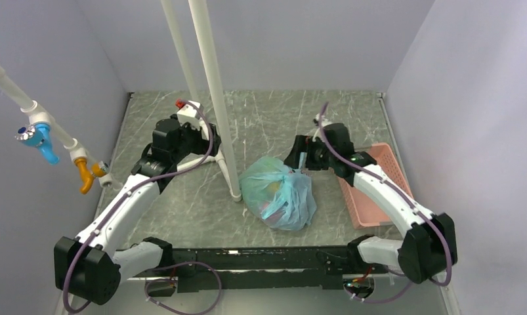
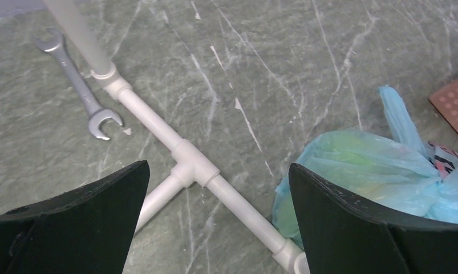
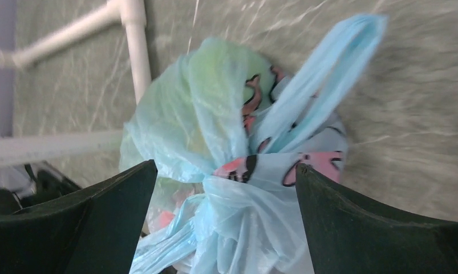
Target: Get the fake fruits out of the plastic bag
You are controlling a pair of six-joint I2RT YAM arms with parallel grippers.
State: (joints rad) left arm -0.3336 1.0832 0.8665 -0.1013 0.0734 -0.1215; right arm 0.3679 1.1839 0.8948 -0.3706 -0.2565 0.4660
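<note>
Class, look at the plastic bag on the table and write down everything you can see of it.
The plastic bag is thin, crinkly, translucent light blue-green film with pink and black print. It is gathered shut at the top, one loop handle sticking out. It bulges, with yellow-green and pinkish shapes showing through. It sits on the grey-green marbled table, beside the white pipe frame. The right gripper hangs at its gathered top, jaws open either side, not gripping.
</note>
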